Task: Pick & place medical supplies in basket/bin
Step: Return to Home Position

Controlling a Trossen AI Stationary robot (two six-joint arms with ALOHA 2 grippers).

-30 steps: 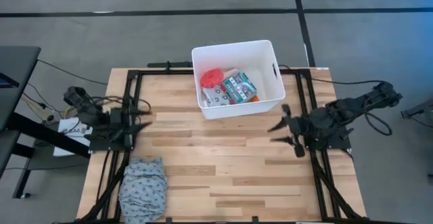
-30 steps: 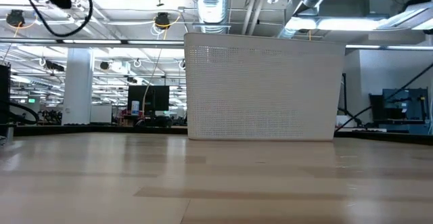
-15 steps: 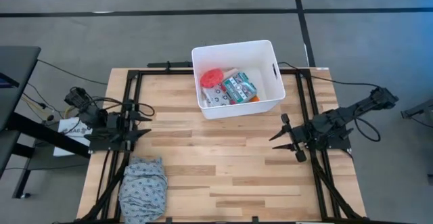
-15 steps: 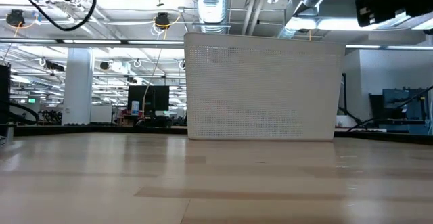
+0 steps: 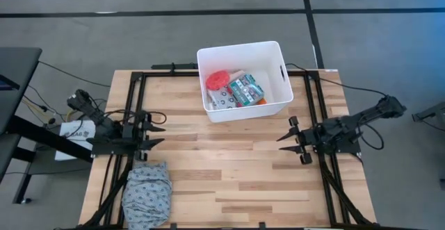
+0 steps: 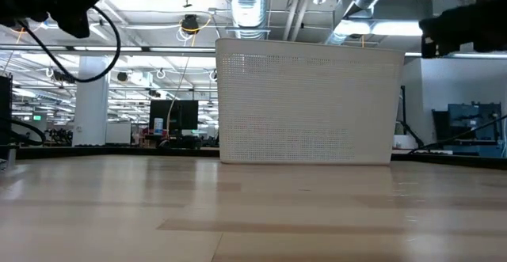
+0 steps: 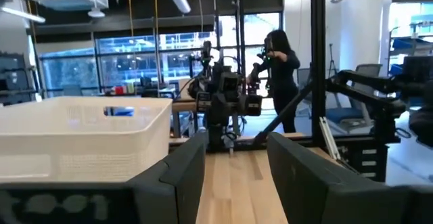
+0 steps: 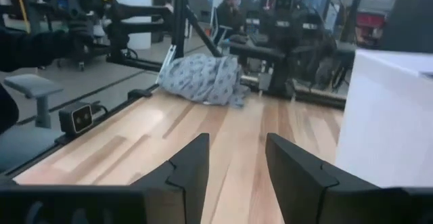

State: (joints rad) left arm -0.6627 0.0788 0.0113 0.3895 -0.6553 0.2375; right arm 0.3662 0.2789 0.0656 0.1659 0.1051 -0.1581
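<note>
Supplies (image 5: 245,89) inside white bin (image 5: 240,47); left tool (image 5: 158,134), right tool (image 5: 281,143) parted, seemingly empty.

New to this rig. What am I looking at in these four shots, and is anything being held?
Two robot arms at a wooden table, each ending in a two-finger pincer. High view looks straight down; low view sits at tabletop level, facing the bin; each wrist view looks past that arm's own fingers. The left pincer and right pincer sit at the table's sides, open and empty. The bin holds supplies, including a green-and-red box and a pink disc. A grey cloth bundle lies near the left arm.
</note>
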